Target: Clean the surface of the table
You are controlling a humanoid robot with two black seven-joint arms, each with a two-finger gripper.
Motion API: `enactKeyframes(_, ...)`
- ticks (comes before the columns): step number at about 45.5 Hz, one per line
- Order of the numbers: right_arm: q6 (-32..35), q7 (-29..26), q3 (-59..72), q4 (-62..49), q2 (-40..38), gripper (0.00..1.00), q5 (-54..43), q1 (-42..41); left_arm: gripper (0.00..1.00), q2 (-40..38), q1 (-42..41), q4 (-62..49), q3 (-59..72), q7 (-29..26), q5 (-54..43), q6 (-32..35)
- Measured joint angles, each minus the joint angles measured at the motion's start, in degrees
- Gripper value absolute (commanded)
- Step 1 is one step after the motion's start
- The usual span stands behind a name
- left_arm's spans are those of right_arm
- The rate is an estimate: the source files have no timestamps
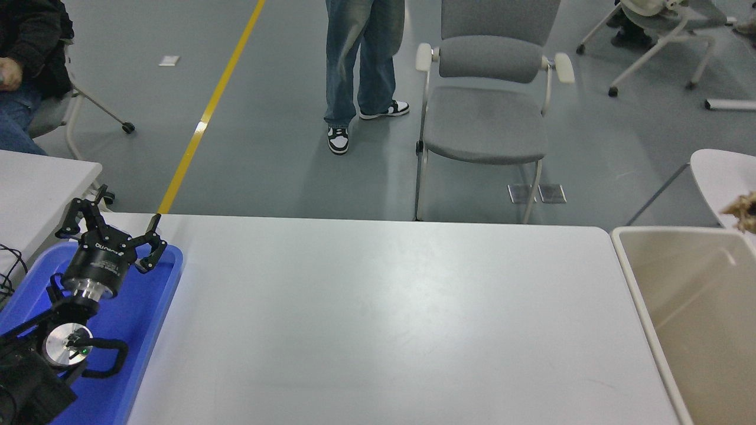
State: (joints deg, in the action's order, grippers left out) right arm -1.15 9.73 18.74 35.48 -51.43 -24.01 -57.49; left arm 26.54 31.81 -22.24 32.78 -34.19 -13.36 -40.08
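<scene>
A crumpled brown paper wad [745, 211] hangs above the beige bin [632, 277] beside the bare table surface [384, 319], its carrier unseen; dropping it looks next, while the left gripper [109, 233] rests splayed over the blue tray [147, 313].

Only a scrap of crumpled brown paper [745, 211] shows at the right edge, whatever holds it out of frame; the beige bin [638, 277] and blue tray [155, 307] are cropped; the standing person [361, 65] shows legs only.
</scene>
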Motion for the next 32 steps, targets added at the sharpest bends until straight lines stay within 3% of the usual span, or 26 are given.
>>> enactKeyframes(15,-6.05,-0.02,-10.27,-28.04,19.66,0.00,2.86,16.26,1.00,0.00,0.00,0.00,0.00,0.00,0.00,0.00)
enactKeyframes(32,-12.36,-0.27,-12.32,-37.22,31.43,0.00,3.41,23.57,1.00,0.00,0.00,0.00,0.00,0.00,0.00,0.00)
